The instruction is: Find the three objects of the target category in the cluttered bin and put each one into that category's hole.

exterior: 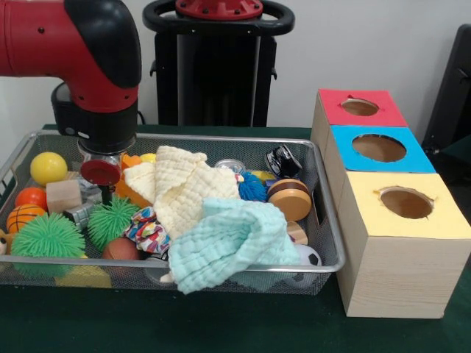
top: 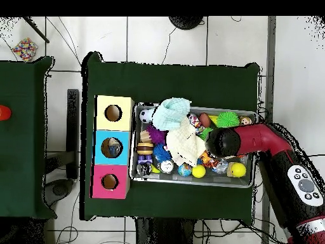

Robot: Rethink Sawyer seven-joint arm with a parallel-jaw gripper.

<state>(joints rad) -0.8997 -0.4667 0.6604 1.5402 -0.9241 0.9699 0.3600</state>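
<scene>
A wire bin (exterior: 221, 138) holds a jumble of toys and cloths. My gripper (exterior: 103, 180) reaches down into its left part, among a wooden block (exterior: 63, 195), an orange toy (exterior: 131, 193) and a green spiky ball (exterior: 110, 219). A red disc (exterior: 101, 172) shows at the gripper's lower end. A cream cloth (exterior: 180, 184) and a teal cloth (exterior: 228, 246) cover the middle of the bin. The sorting box stands beside it, with a red hole section (exterior: 360, 108), a blue one (exterior: 379, 147) and a yellow one (exterior: 405, 202). From overhead, the arm's wrist (top: 222, 143) hides the gripper.
Also in the bin: a yellow ball (exterior: 48, 168), an orange ball (exterior: 31, 197), a basketball (exterior: 24, 217), a second green spiky ball (exterior: 48, 235), a blue spiky ball (exterior: 252, 187), a wooden yo-yo (exterior: 289, 198), a soccer ball (exterior: 309, 256) and a scrunchie (exterior: 147, 232).
</scene>
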